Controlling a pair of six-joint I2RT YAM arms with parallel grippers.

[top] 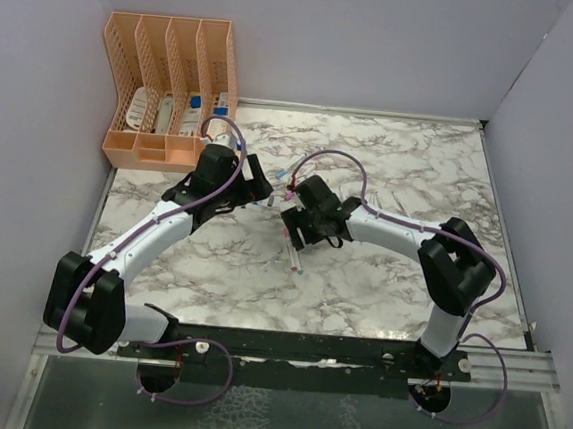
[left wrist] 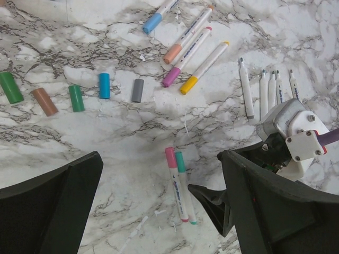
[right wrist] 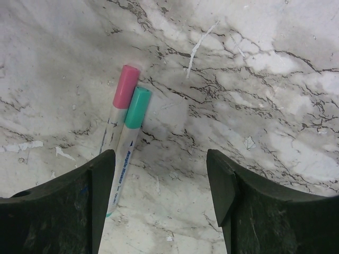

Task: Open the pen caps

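Observation:
In the left wrist view, several loose pen caps lie in a row: green (left wrist: 10, 87), brown (left wrist: 44, 101), green (left wrist: 76, 98), blue (left wrist: 104, 85) and grey (left wrist: 137, 90). Four capped pens (left wrist: 185, 50) lie behind them, and several uncapped white barrels (left wrist: 246, 89) to the right. A pink-capped pen (right wrist: 126, 86) and a teal-capped pen (right wrist: 137, 107) lie side by side. My right gripper (right wrist: 160, 159) is open just above the table, its left finger beside the teal pen. My left gripper (left wrist: 160, 161) is open and empty, higher up behind and to the left of the same pair (left wrist: 179, 185).
An orange mesh organiser (top: 167, 84) holding small boxes stands at the back left. Grey walls close in the marble table (top: 410, 175) on three sides. The two grippers (top: 296, 225) are close together at the table's middle. Small paper scraps (left wrist: 135, 230) lie about.

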